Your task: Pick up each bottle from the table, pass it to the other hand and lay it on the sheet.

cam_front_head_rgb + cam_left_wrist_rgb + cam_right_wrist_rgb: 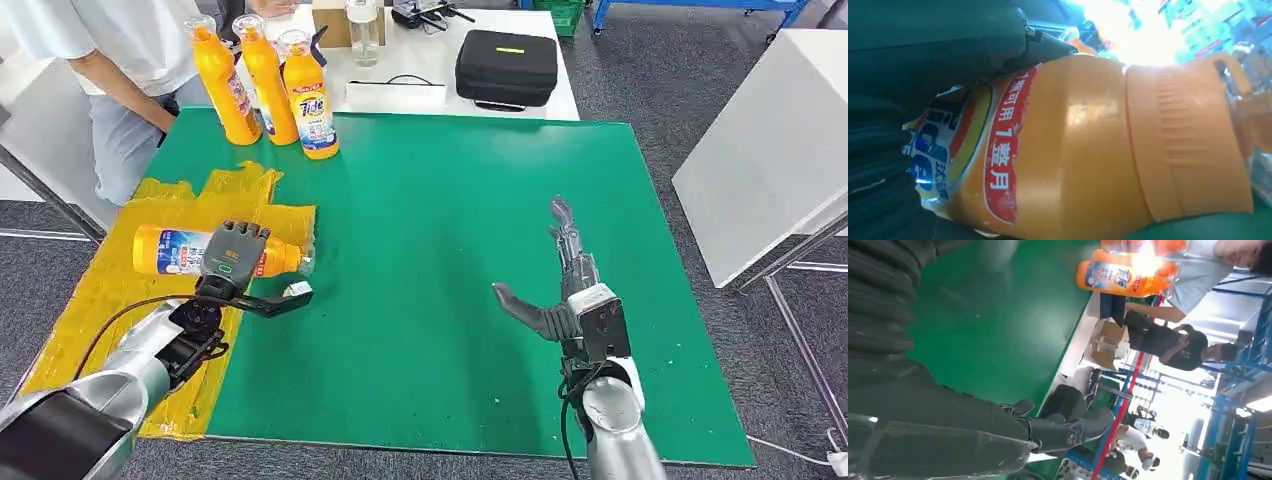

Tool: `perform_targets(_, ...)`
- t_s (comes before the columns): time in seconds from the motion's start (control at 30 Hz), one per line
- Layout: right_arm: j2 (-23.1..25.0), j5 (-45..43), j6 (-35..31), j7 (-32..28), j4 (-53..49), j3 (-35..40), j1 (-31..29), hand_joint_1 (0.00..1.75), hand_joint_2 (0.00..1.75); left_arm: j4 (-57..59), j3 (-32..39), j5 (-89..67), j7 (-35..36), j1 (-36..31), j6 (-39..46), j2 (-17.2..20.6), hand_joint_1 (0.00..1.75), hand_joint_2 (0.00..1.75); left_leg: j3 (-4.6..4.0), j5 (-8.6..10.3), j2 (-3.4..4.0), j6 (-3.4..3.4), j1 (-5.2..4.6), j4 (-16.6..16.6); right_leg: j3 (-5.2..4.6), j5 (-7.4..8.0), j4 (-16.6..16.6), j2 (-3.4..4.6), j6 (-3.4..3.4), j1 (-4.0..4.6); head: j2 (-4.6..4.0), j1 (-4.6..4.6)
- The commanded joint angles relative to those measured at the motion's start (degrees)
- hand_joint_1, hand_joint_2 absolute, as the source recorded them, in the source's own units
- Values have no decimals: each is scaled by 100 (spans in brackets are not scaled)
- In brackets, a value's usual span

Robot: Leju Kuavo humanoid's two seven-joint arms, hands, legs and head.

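Plainly, standing bottle [311,101] reads "Tide" — left hand [234,254] grips another (lying).

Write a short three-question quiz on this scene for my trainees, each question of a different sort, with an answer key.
1. True or false: the right hand holds a bottle.
2. How many bottles stand upright at the far edge of the green table?
3. The lying bottle gripped by the left hand is over:
A. the yellow sheet
B. the black case
C. the white table

Key: 1 false, it is open and holds nothing; 2 three; 3 A.
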Motion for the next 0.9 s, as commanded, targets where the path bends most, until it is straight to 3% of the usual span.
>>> perform_targets(0.03,220,44,101,31,731,-198,-75,0,175,574,239,242,-89,-51,510,57,175,175,30,-12,9,-10,4,-3,27,-7,-4,4,-12,6,0,0)
perform_targets(0.07,222,42,101,34,772,-190,-81,0,175,556,359,316,-97,-24,722,45,38,175,46,-20,11,-15,8,-1,43,-12,-4,4,-16,10,0,0)
perform_targets(0.1,222,42,101,34,772,-190,-81,0,175,556,359,316,-97,-24,722,45,0,175,52,-23,13,-17,10,0,48,-15,-4,5,-17,12,0,0)
perform_targets(0.23,217,-30,103,-8,1102,-86,-297,0,175,402,894,257,-243,33,1497,-21,0,175,50,-22,10,-21,11,3,46,-16,-1,1,-18,13,0,0)
perform_targets(0.47,166,-202,-3,-93,1387,23,-464,0,175,-798,1750,-74,-725,331,1497,-177,0,175,21,-5,-7,-14,9,2,23,-6,-2,-11,-11,9,0,2)
perform_targets(0.6,152,-226,-124,-146,1393,43,-446,0,175,-1069,2047,-7,-1057,368,1497,-361,0,175,20,-4,-13,-14,7,1,24,-7,-1,-13,-11,8,0,2)
perform_targets(0.63,152,-226,-124,-146,1393,43,-446,0,175,-1069,2047,-7,-1057,368,1497,-361,0,175,59,-30,-15,-25,13,14,64,-31,9,-21,-23,16,0,0)
perform_targets(0.73,147,-227,-144,-148,1374,44,-446,0,175,-1103,2104,36,-1126,350,1497,-414,0,175,26,-9,-10,-17,8,3,29,-9,0,-11,-13,9,0,0)
perform_targets(0.83,124,-234,-300,-190,1275,95,-428,0,175,-1592,2836,379,-1827,477,1497,-667,0,175,15,-4,-11,-14,6,0,18,-4,-1,-10,-9,7,0,0)
perform_targets(0.87,111,-204,-423,-266,1183,112,-392,0,175,-1917,3365,751,-2343,558,1497,-867,0,175,31,-14,-15,-18,9,6,34,-14,3,-16,-14,11,0,0)
perform_targets(0.9,110,-174,-508,-330,1135,112,-385,0,175,-2025,3702,1130,-2731,562,1497,-1028,0,0,12,-2,-17,-13,6,2,15,-5,0,-17,-9,7,0,0)
